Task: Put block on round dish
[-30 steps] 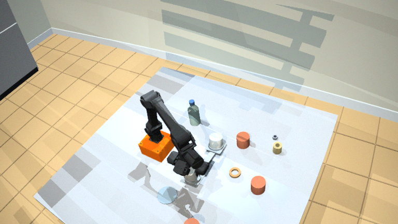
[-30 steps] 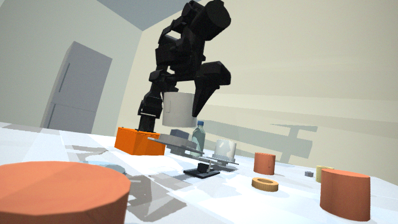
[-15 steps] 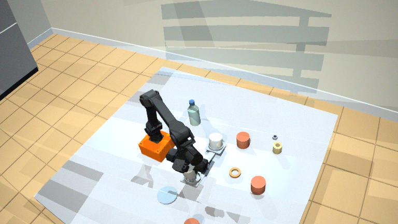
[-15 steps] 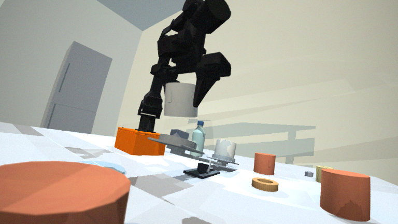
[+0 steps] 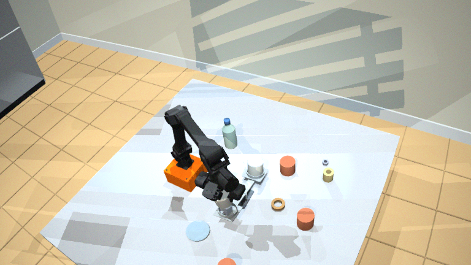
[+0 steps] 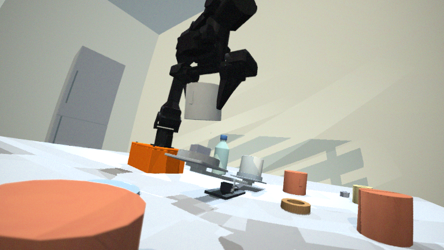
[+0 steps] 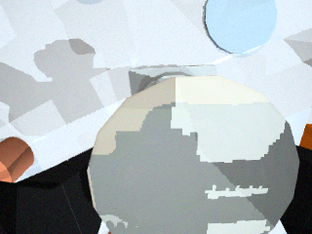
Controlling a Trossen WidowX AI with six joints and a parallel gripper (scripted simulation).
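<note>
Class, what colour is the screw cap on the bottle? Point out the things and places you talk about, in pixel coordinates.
The cap (image 5: 226, 121) (image 6: 223, 137) is blue, clearest in the top view.

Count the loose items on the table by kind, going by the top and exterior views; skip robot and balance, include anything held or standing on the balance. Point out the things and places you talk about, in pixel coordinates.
White cups (image 5: 255, 167) (image 6: 251, 166): 2
Block (image 6: 200, 149): 1
Round dish (image 5: 197, 230) (image 6: 121, 184): 1
Bottle (image 5: 229, 136) (image 6: 221, 152): 1
Orange cylinders (image 5: 305, 219) (image 6: 386, 217) (image 7: 19, 156): 3
Rings: 1
Yellow cylinder: 1
Nut: 1
Total: 11

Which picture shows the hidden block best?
The exterior view does. There the grey block sits on the raised end of the balance, below the cup in the gripper. The top view doesn't clearly show the block, and in the wrist view the held cup fills the middle and no block can be seen.
</note>
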